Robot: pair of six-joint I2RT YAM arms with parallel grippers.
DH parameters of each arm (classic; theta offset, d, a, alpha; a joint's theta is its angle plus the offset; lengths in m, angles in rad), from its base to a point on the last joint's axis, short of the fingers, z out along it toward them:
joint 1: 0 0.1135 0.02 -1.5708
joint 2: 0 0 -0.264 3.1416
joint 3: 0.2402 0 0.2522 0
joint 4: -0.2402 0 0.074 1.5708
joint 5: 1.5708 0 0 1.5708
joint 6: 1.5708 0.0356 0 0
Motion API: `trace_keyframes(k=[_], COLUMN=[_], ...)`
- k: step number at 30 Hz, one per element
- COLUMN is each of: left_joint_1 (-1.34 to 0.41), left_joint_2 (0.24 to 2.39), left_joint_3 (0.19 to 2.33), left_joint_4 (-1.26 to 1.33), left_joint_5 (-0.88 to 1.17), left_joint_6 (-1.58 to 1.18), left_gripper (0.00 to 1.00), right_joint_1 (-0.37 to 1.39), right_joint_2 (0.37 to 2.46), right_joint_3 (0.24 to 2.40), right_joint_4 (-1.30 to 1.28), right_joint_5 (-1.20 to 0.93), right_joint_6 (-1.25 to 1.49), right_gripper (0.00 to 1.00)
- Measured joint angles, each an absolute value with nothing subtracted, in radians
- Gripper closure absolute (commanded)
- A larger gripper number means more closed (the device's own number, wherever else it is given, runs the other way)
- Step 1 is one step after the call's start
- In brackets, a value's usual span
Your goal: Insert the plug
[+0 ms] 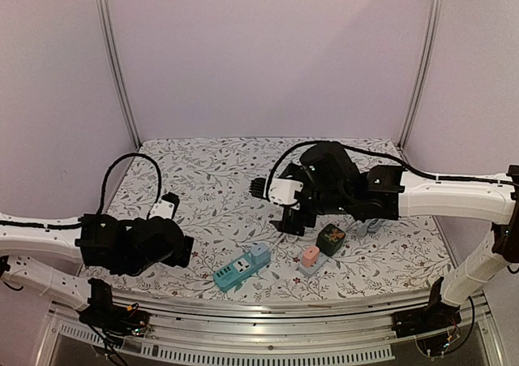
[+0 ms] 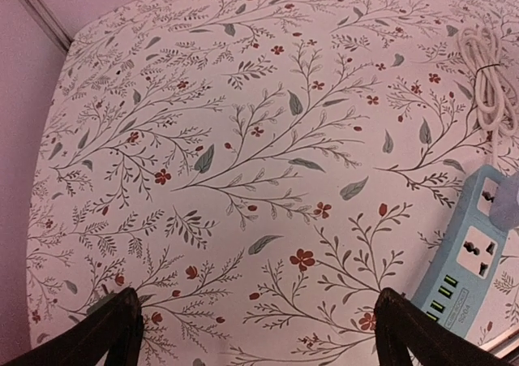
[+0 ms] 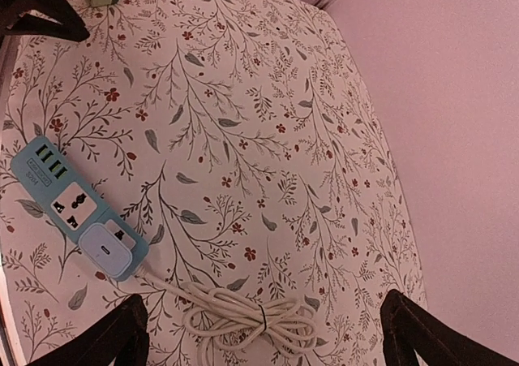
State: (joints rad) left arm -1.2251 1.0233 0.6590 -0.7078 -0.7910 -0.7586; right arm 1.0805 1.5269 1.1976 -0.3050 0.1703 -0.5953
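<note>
From my station both arms look unloaded. The left fingers (image 2: 105,333) are spread wide with only the patterned surface (image 1: 211,179) showing between them, and the right fingers (image 3: 430,333) are just as wide and carry nothing. The blue power strip (image 1: 242,269) lies flat near the front edge between the two arms, angled so that either wrist camera can see its face, which I take to be why it sits there. A light blue plug (image 3: 108,244) appears seated in the socket at the strip's cord end, and the universal socket beside it is free. The strip's own white cord (image 3: 247,317) is bundled in a tied coil just beyond that end, which keeps it out of the working space. Three loose pieces sit on the surface. A dark green block (image 1: 331,236) and a pink adapter (image 1: 310,255) lie near the right arm's wrist, and a small white-and-green adapter (image 1: 168,206) lies near the left arm. I cannot tell from here which of these the task means. If it is the light blue plug, the job looks done and the wide fingers make sense as a release. If it is a loose one, nothing has been picked up yet. The right arm hangs above the strip's cord end, tilted to look down on it.
</note>
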Motion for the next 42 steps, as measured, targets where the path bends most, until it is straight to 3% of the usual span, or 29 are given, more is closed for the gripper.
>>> trace_keyframes(k=[13, 27, 42], left_joint_1=[-1.129, -1.024, -0.733], left_joint_2=[1.16, 0.962, 0.872], left_joint_3=[0.735, 0.645, 0.575], left_joint_4=[-0.984, -1.182, -1.048], left_joint_5=[-0.807, -0.806, -0.683], left_joint_6=[-1.059, -1.433, -1.253], left_gripper=[0.01, 0.01, 0.05], right_joint_1=[1.066, 1.032, 1.026], right_joint_2=[1.491, 1.415, 1.326], right_joint_3=[1.126, 1.069, 1.039], right_joint_4=[-0.216, -0.201, -0.194], right_joint_5=[0.504, 0.661, 0.706], right_joint_6=[-0.477, -0.409, -0.374], right_gripper=[0.01, 0.01, 0.01])
